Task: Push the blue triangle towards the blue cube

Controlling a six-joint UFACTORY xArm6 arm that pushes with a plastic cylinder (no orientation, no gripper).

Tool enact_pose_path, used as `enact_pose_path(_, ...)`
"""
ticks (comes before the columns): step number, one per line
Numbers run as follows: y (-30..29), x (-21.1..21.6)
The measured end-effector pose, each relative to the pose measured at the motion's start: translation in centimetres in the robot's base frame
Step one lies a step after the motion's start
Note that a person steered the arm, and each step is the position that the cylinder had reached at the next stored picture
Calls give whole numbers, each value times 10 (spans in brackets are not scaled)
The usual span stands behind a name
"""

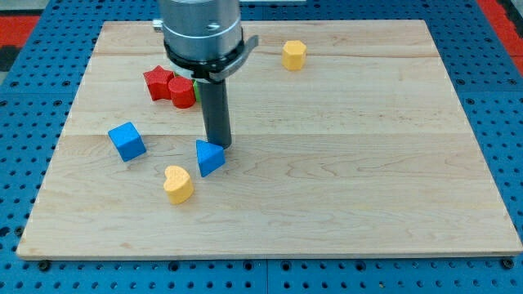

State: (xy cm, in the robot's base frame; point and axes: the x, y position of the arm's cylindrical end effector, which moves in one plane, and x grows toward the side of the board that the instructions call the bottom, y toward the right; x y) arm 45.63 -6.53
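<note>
The blue triangle [209, 157] lies left of the board's middle. My tip [218, 146] stands right at its upper right edge, touching or almost touching it. The blue cube [127, 140] sits further to the view's left, apart from the triangle and slightly higher in the view. The dark rod rises from the tip to the arm's grey end at the view's top.
A yellow heart [178, 183] lies just below and left of the triangle. A red star [158, 82] and a red cylinder [182, 92] sit together at upper left, with a green block [196, 88] mostly hidden behind the arm. A yellow hexagon [294, 55] is at the top. The wooden board [368, 163] rests on a blue pegboard.
</note>
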Motion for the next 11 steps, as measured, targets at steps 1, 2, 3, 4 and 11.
enact_pose_path(1, -33, -21)
enact_pose_path(2, -118, -24)
enact_pose_path(3, -179, -20)
enact_pose_path(4, -165, -3)
enact_pose_path(11, 36, -16)
